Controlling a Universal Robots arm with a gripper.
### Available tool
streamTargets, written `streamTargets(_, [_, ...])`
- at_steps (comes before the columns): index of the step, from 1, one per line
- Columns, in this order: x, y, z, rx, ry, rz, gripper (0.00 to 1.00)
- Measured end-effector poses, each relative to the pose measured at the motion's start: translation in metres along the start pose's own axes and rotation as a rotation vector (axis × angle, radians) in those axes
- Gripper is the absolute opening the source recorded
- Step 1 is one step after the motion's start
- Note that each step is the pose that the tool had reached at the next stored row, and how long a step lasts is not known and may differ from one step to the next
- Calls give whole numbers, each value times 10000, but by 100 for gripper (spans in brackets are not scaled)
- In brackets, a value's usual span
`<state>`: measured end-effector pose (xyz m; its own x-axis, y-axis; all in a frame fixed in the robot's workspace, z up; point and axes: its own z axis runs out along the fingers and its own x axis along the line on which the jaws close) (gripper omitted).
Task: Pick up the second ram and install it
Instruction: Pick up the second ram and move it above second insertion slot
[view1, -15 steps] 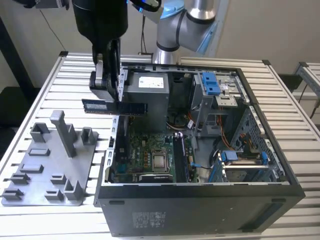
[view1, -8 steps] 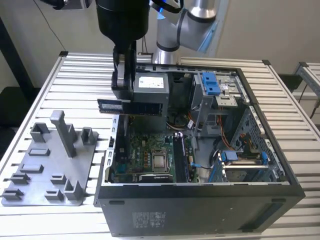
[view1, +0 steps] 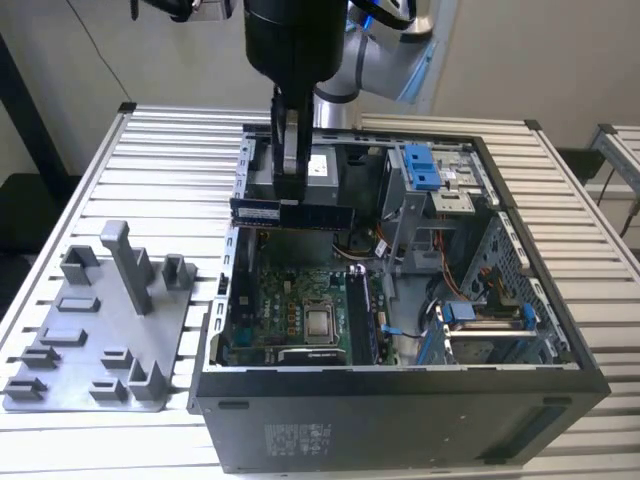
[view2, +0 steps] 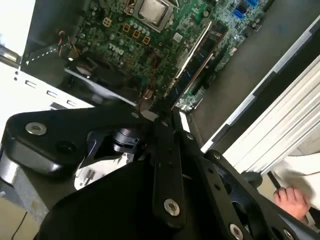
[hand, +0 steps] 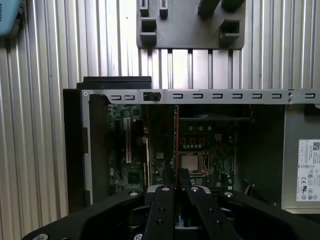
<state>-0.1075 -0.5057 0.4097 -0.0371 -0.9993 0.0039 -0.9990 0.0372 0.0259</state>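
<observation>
Grey holder tray (view1: 95, 345): lower left of the exterior view, standing on the slatted tabletop (view1: 170, 150). Second ram (view1: 300, 214): upper centre of that view, held level in the air, long edge down, over the upper-left part of the open computer case (view1: 400, 420) and apart from the green motherboard (view1: 285, 305) below. Jaws: closed on the stick's flat faces near mid-length, both ends projecting. Handling, by judgement: light, stiff, thin board; brittle under twist, contact edge delicate; best gripped across the faces at the middle, clear of the lower edge. Blue drive bracket (view1: 420, 165): upper right, inside the case.
</observation>
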Motion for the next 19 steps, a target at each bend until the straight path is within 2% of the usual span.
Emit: streamTargets(19, [-31, -862, -23, -65, 3, -1, 14])
